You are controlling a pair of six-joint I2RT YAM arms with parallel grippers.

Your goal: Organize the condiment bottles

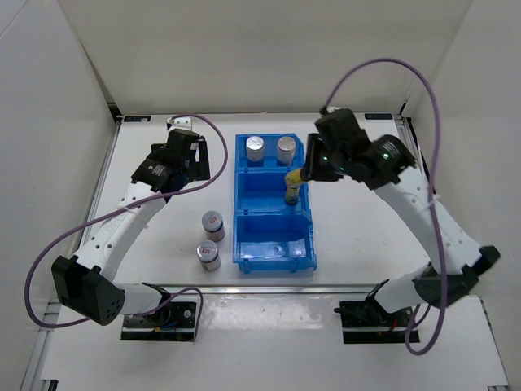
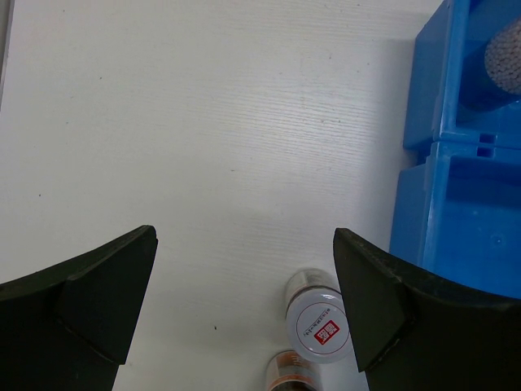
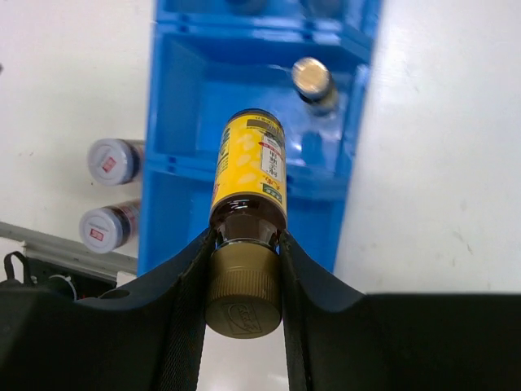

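Note:
My right gripper (image 3: 244,238) is shut on the neck of a slim amber bottle (image 3: 248,167) with a yellow label and a dark gold cap. It holds the bottle above the blue bin's (image 1: 242,204) middle compartment (image 1: 291,184). A second amber bottle (image 3: 312,81) stands in that compartment. Two silver-topped cylinders (image 1: 256,147) (image 1: 286,147) stand in the far compartment. Two short jars (image 1: 212,224) (image 1: 209,255) with red-marked lids stand on the table left of the bin. They also show in the left wrist view (image 2: 321,326). My left gripper (image 1: 194,156) is open and empty above the table (image 2: 244,236), beyond the jars.
The bin's near compartment (image 1: 273,248) holds nothing. The bin wall (image 2: 456,204) lies close to the right of my left gripper. White walls enclose the table on three sides. Purple cables loop off both arms.

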